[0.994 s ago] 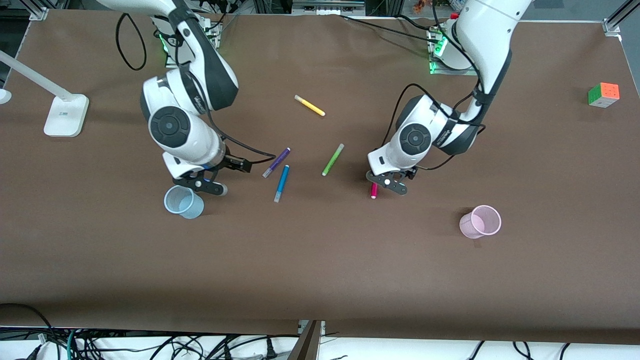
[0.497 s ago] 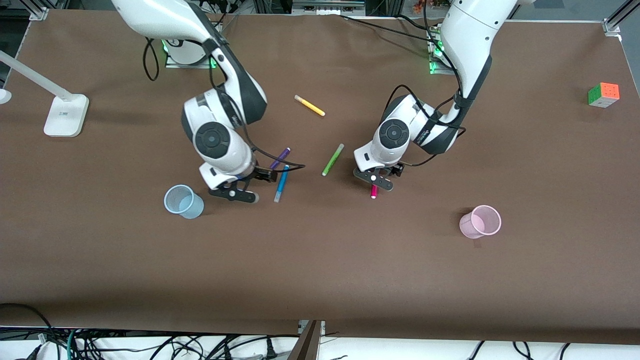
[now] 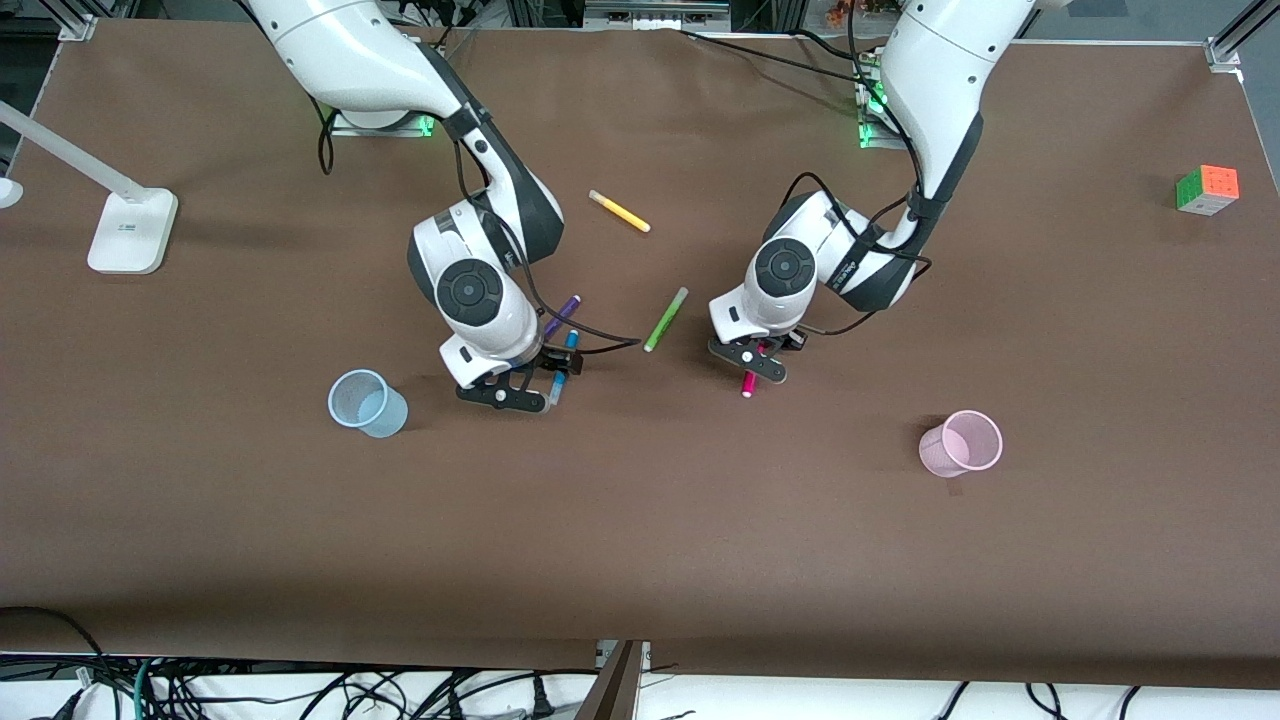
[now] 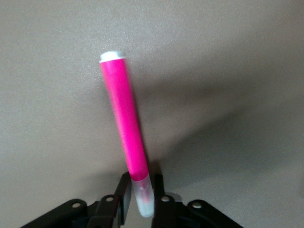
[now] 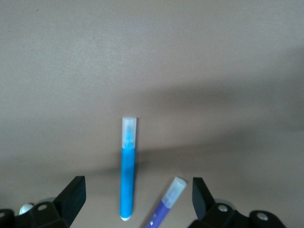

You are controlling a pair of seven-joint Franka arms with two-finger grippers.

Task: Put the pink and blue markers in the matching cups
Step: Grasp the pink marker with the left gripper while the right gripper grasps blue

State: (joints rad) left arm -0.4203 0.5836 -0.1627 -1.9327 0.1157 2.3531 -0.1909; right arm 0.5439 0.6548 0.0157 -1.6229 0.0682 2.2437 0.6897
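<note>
The pink marker [image 4: 126,128] lies on the brown table, and my left gripper [image 4: 141,190] is closing on its pale cap end; in the front view the gripper [image 3: 750,362] covers most of the marker [image 3: 747,384]. My right gripper [image 5: 137,194] is open wide, low over the blue marker [image 5: 127,180], with the purple marker [image 5: 166,206] also between its fingers. In the front view this gripper [image 3: 503,394] hides part of the blue marker [image 3: 557,385]. The pale blue cup [image 3: 367,403] stands upright toward the right arm's end. The pale pink cup [image 3: 961,443] stands upright toward the left arm's end.
A lime-green marker [image 3: 666,318] lies between the two grippers, and a yellow marker [image 3: 619,211] lies nearer the bases. A colour cube [image 3: 1207,189] sits at the left arm's end, and a white lamp base [image 3: 132,231] at the right arm's end.
My right gripper has moved from beside the blue cup toward the left arm's end, to over the blue marker. My left gripper has come down to the pink marker.
</note>
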